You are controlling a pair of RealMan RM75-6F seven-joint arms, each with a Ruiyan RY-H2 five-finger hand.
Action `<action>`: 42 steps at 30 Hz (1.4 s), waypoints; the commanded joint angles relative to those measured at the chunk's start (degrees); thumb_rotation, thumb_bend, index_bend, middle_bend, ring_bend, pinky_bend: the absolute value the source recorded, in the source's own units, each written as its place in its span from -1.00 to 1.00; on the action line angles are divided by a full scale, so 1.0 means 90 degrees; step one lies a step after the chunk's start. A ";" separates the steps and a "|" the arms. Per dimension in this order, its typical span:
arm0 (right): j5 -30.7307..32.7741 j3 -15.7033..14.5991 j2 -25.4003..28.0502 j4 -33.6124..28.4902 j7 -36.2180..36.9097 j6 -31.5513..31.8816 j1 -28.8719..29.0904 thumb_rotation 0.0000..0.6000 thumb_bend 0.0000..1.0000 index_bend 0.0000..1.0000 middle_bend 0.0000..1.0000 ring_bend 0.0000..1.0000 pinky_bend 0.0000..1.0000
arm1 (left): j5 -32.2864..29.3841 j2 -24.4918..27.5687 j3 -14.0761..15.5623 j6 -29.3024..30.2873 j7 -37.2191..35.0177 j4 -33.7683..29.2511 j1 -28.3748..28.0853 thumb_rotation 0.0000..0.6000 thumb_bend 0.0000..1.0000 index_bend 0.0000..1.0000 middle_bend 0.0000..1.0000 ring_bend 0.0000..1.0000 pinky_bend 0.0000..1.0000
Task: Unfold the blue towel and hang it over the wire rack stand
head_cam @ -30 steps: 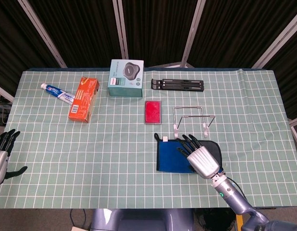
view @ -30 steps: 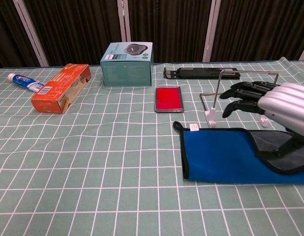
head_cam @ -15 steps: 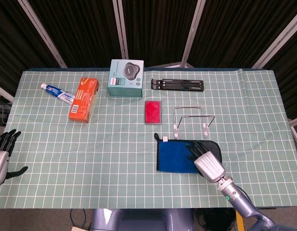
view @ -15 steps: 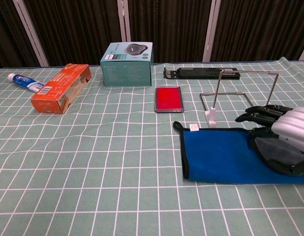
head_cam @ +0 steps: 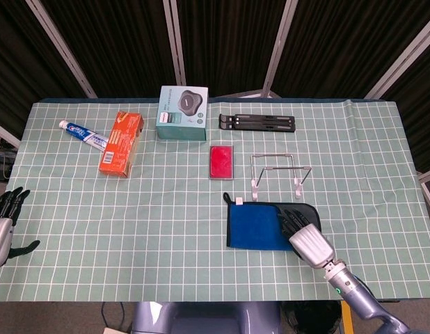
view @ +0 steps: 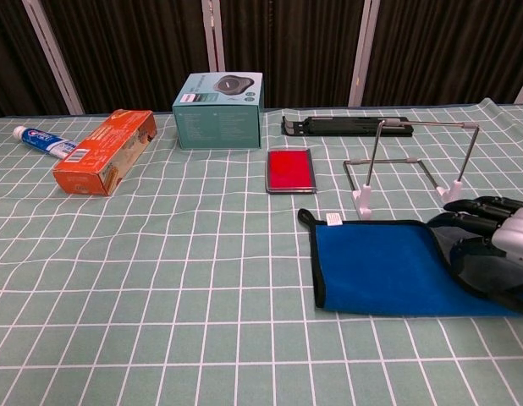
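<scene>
The folded blue towel [head_cam: 253, 226] lies flat on the table in front of the wire rack stand [head_cam: 280, 172], with a dark grey end [head_cam: 309, 214] at its right. In the chest view the towel [view: 376, 266] sits just before the rack [view: 414, 161]. My right hand [head_cam: 305, 236] is low over the grey end, fingers stretched out and touching it, with nothing gripped; the chest view shows that hand [view: 496, 234] at the right edge. My left hand [head_cam: 1, 224] hangs off the table's left edge, fingers apart and empty.
Left of the rack lies a red case [head_cam: 220, 161], and behind the rack a black folded stand [head_cam: 257, 122]. A teal box [head_cam: 182, 113], an orange carton [head_cam: 122, 143] and a toothpaste tube [head_cam: 83, 134] stand at the back left.
My right hand has drawn back from the towel's middle toward its right, near end and come down onto the grey part. The towel and the left hand stay put.
</scene>
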 commanded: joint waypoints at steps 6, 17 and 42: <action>-0.0191 -0.0059 -0.0130 0.0582 0.0168 0.0154 -0.0102 1.00 -0.38 -0.22 -0.84 -1.00 -0.79 | 0.0003 -0.0017 0.0011 -0.0028 0.0060 -0.0016 -0.0016 1.00 -1.00 -1.00 -1.00 -1.00 -1.00; -0.0415 -0.0106 -0.0266 0.0944 0.0113 0.0238 -0.0118 1.00 -0.38 -0.22 -0.84 -1.00 -0.76 | -0.0024 -0.0025 0.0002 -0.0029 0.0068 -0.0003 -0.0016 1.00 -1.00 -1.00 -1.00 -1.00 -1.00; -0.0479 -0.0103 -0.0445 0.1337 0.0399 0.0385 -0.0224 1.00 -0.35 -0.09 -0.84 -1.00 -0.71 | -0.0059 -0.0039 0.0002 -0.0064 0.0097 0.0015 -0.0029 1.00 -1.00 -1.00 -1.00 -1.00 -1.00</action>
